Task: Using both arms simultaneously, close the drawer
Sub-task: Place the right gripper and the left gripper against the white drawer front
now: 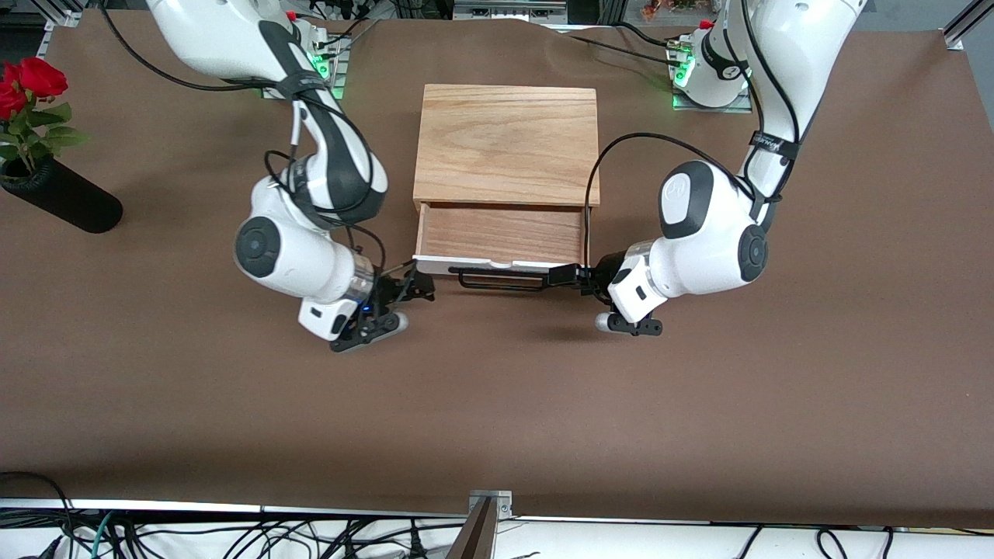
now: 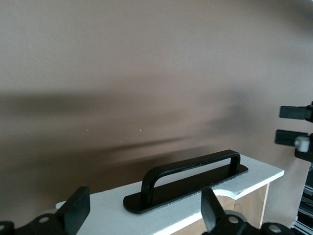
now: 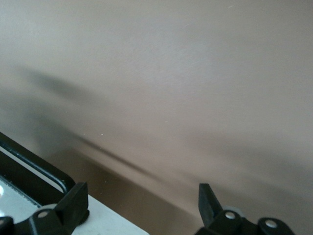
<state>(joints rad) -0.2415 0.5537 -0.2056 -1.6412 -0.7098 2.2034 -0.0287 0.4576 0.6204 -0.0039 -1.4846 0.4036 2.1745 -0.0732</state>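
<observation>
Drawer: half out of the oak box, white front panel facing the front cam; black bar handle on it. Not yet closed.
Left tool: well above the table at the panel's end toward left arm's base, just beside handle's tip. Fingers spread wide, holding nothing; panel and handle sit between them in the left wrist cam.
Right tool: well above the table at the panel's other corner, touching or nearly so, can't tell. Fingers wide, empty; only a panel corner and a bit of handle show by one finger.
Step (judged): both tools set at the front, push-in about to start or barely begun.
Risk 1: uneven push, one arm leading, so drawer skews and jams in the box.
Risk 2: right tool is right at the corner and could slip off the panel edge.
Risk 3: left tool fingers snag the handle rather than press flat panel.
Risk 4: box slides on the surface instead of drawer going in; nothing seen bracing it.
Hidden: actual contact points; drawer runners; drawer looks empty.
Other: vase w/ red roses, well apart from right tool.
</observation>
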